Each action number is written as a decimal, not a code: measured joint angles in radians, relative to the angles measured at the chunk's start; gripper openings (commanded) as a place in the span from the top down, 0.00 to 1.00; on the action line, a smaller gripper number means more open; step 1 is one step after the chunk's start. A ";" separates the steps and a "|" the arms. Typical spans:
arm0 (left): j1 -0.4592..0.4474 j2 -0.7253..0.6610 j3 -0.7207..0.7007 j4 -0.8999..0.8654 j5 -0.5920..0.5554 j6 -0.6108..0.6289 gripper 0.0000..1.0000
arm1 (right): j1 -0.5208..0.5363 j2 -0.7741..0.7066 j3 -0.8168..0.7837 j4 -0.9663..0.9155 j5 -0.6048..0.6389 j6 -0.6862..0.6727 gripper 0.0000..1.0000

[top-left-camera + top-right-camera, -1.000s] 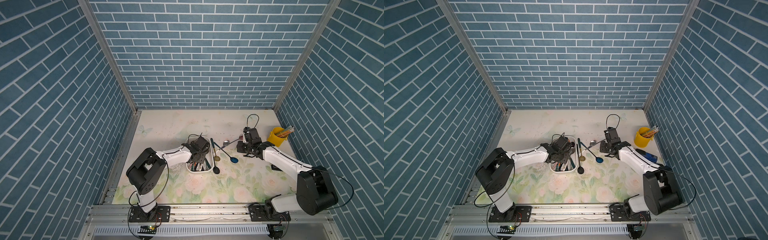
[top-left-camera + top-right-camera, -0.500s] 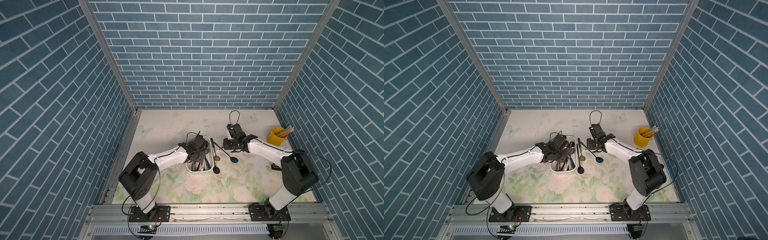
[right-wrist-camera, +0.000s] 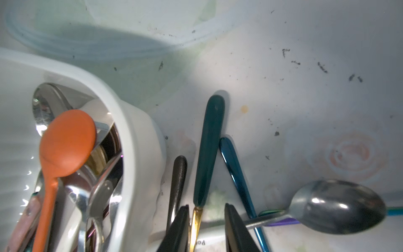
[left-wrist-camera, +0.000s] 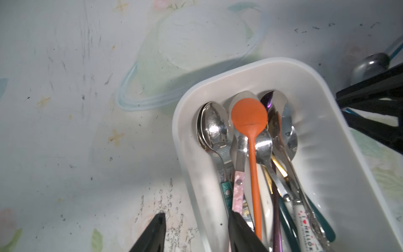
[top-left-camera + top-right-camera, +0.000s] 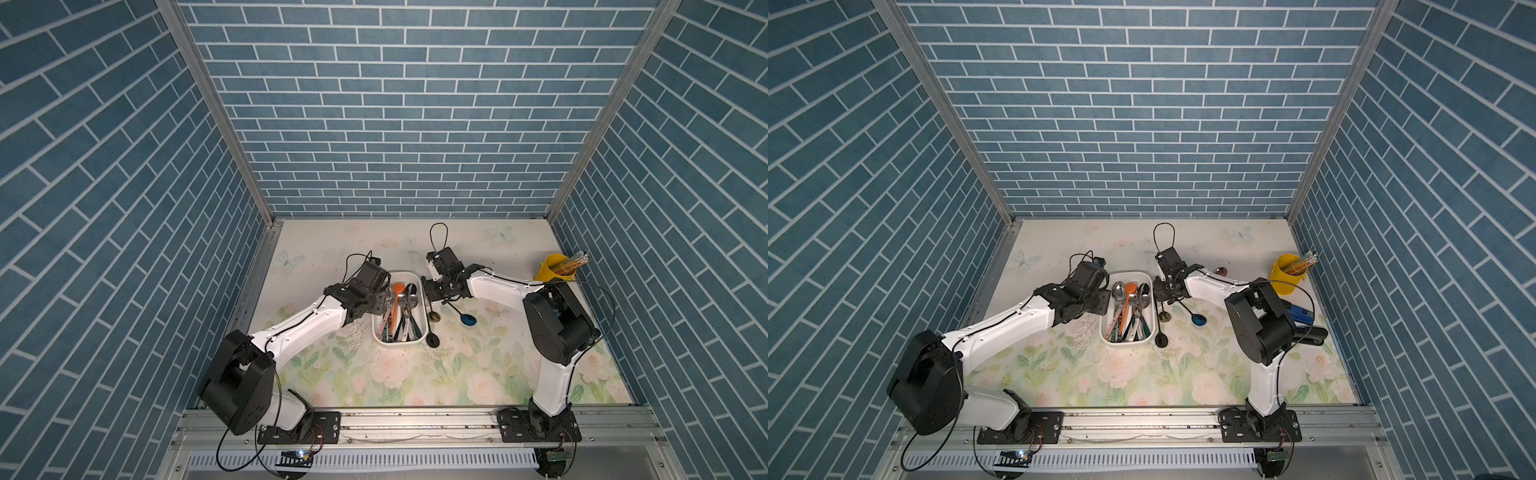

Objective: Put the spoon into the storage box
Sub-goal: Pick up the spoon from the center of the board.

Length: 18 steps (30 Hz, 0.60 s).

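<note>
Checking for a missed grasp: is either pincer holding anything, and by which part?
Nothing held. The left pincer is open over the storage box wall; the right pincer is open around the gold neck of the teal-handled spoon.

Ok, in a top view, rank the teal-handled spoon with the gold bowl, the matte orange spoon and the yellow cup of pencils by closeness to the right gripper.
1. Teal-handled spoon with the gold bowl: on the table, under the right gripper.
2. Matte orange spoon: inside the white storage box, beside the gripper.
3. Yellow cup of pencils: far off by the side wall.
</note>
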<state>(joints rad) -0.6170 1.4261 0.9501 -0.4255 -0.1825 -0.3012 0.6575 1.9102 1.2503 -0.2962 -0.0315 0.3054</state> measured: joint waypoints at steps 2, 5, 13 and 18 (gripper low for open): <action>0.007 -0.008 -0.008 -0.006 -0.001 0.004 0.48 | 0.002 0.014 0.003 0.000 0.000 0.000 0.67; 0.011 -0.014 -0.009 -0.010 0.000 0.008 0.48 | 0.005 0.039 0.011 0.000 0.000 -0.001 0.67; 0.013 -0.016 -0.009 -0.011 0.000 0.023 0.48 | 0.019 0.069 0.023 0.004 0.002 -0.019 0.69; 0.015 -0.016 -0.015 -0.011 -0.001 0.032 0.47 | 0.023 0.076 0.029 0.004 0.011 -0.031 0.77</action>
<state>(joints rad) -0.6022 1.4097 0.9352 -0.4366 -0.1837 -0.2687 0.6800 1.9858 1.2797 -0.2920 -0.0204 0.2745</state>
